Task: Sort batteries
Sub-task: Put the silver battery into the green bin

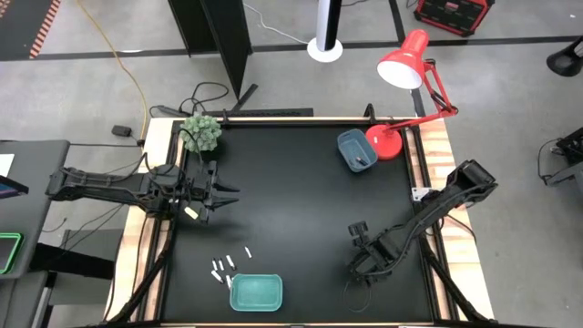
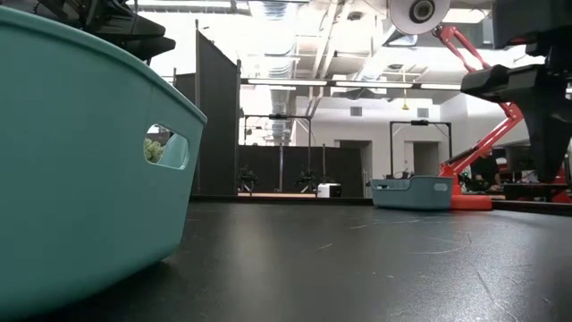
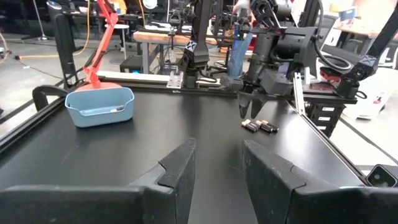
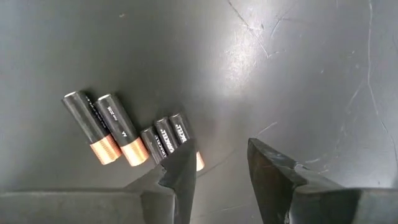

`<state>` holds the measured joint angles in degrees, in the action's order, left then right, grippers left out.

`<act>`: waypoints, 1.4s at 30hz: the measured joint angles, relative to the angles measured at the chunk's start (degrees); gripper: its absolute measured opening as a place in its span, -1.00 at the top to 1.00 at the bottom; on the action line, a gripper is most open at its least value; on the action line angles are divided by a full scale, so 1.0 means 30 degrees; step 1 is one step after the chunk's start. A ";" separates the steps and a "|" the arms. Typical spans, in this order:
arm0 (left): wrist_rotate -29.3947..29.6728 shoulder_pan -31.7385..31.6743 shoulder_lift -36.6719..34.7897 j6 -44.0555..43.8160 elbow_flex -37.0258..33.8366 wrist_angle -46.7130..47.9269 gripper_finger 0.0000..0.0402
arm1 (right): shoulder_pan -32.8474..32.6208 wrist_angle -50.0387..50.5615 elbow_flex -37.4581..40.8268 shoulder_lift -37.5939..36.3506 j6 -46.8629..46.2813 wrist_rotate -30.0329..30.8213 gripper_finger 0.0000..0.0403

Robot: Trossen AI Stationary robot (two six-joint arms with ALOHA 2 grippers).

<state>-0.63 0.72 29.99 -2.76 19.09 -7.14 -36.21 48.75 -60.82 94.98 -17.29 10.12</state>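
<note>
The high camera looks straight down on the whole black bench (image 1: 291, 200) from well above, both arms in frame. The low camera sits at bench level right against the teal tray (image 2: 80, 161), facing across the top toward the blue tray (image 2: 411, 192) and red lamp (image 2: 474, 152), both also seen from above. The left wrist camera looks level across the bench at the same blue tray, the lamp and the right arm. The right wrist camera points steeply down, close over dark batteries (image 4: 124, 134) beside the right claw (image 4: 222, 168).
</note>
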 joint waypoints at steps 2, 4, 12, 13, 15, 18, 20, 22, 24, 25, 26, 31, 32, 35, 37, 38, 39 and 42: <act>-0.0005 -0.0001 -0.0002 0.0115 0.0000 -0.0005 0.38 | 0.0000 -0.0007 0.0000 0.0000 -0.0013 -0.0264 0.13; -0.0005 -0.0005 0.0001 0.0115 0.0000 0.0003 0.38 | -0.0021 0.0000 0.0000 0.0000 -0.0048 -0.0354 0.08; -0.0005 -0.0004 0.0002 0.0129 0.0000 0.0010 0.38 | -0.0044 0.0023 -0.0037 0.0711 0.0027 -0.0442 0.00; -0.0005 -0.0001 -0.0005 0.0126 0.0000 0.0017 0.38 | -0.0044 0.0109 -0.0116 0.0998 0.0083 -0.0442 0.01; -0.0005 -0.0004 0.0002 0.0134 0.0000 0.0039 0.38 | -0.0068 0.0340 -0.0335 0.1453 0.0239 -0.0457 0.02; -0.0005 -0.0003 -0.0003 0.0137 0.0000 0.0046 0.38 | -0.0015 0.0672 -0.0669 0.1871 0.0344 -0.0454 0.03; -0.0005 0.0003 -0.0001 0.0137 0.0000 0.0046 0.38 | -0.0015 0.0736 -0.0678 0.1894 0.0604 -0.0457 0.03; -0.0005 -0.0001 0.0002 0.0129 0.0000 0.0046 0.38 | -0.0015 0.0742 -0.0678 0.1860 0.0731 -0.0457 0.03; -0.0005 0.0002 0.0002 0.0129 0.0000 0.0046 0.38 | -0.0015 0.0731 -0.0678 0.1858 0.0743 -0.0457 0.03; -0.0005 -0.0002 0.0002 0.0112 0.0000 0.0046 0.38 | -0.0015 0.0731 -0.0678 0.1858 0.0764 -0.0457 0.03; -0.0005 -0.0003 0.0000 0.0108 0.0000 0.0046 0.38 | -0.0015 0.0730 -0.0678 0.1860 0.0789 -0.0457 0.03; -0.0005 0.0002 0.0002 0.0086 0.0000 0.0054 0.38 | -0.0015 0.0673 -0.0593 0.1872 0.0811 -0.0457 0.03; -0.0005 -0.0002 0.0000 0.0078 0.0000 0.0054 0.38 | -0.0015 0.0649 -0.0590 0.1872 0.0811 -0.0457 0.03; -0.0005 0.0000 0.0000 0.0054 0.0000 0.0054 0.38 | -0.0015 0.0583 -0.0590 0.1872 0.0826 -0.0457 0.03; -0.0012 -0.0005 0.0002 0.0049 0.0000 0.0061 0.38 | -0.0015 0.0583 -0.0590 0.1872 0.0820 -0.0457 0.03; -0.0005 0.0002 0.0002 0.0049 0.0000 0.0054 0.38 | -0.0015 0.0585 -0.0585 0.1872 0.0814 -0.0454 0.03; -0.0012 0.0002 -0.0005 0.0049 0.0000 0.0060 0.38 | -0.0015 0.0583 -0.0583 0.1872 0.0804 -0.0452 0.03; -0.0022 -0.0005 -0.0002 0.0049 0.0000 0.0162 0.38 | -0.0015 0.0583 -0.0576 0.1872 0.0802 -0.0457 0.03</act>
<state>-0.70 0.71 29.99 -2.61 19.09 -6.66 -36.25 50.50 -62.54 100.60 -14.88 8.75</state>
